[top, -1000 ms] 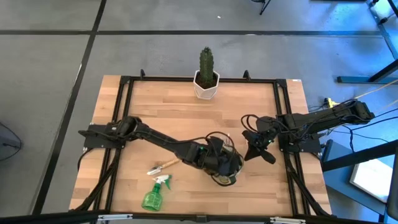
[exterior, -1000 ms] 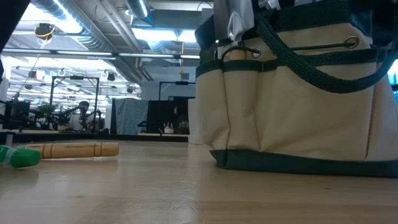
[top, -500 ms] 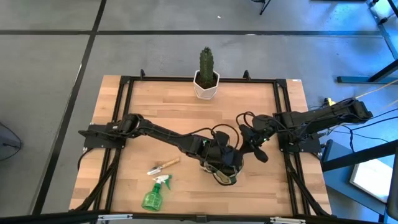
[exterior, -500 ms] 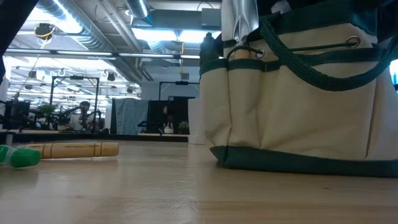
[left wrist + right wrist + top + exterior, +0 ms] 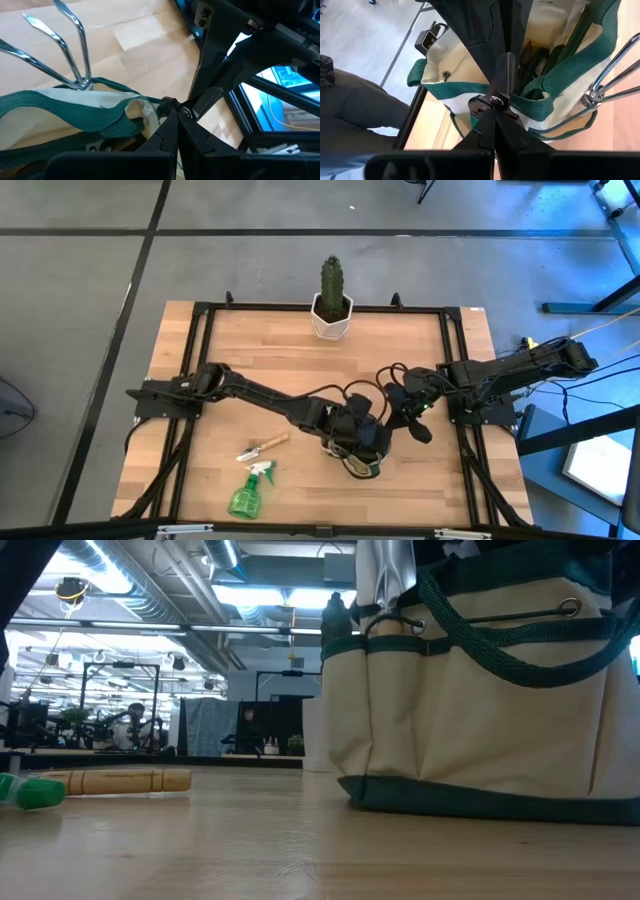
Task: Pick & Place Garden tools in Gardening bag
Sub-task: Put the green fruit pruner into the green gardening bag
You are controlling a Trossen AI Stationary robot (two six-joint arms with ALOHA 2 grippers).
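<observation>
Both claws (image 5: 372, 442) crowding the bag (image 5: 480, 700) mouth

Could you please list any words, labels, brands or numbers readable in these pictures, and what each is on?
None can be read.
Bag: plain fabric, no print visible.
Spray bottle: no label legible.
Cactus pot: plain white.
Room behind the table: no sign legible.

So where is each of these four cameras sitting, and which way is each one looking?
High view: above the table, looking down at a steep slant; both arms show, left gripper and right gripper at the gardening bag.
Low view: at tabletop height, looking level across at the bag; no arm is clear.
Left wrist view: on the left arm, facing the bag; its shut fingers show.
Right wrist view: on the right arm, facing the bag; its shut fingers show.
All four views share the bag.
</observation>
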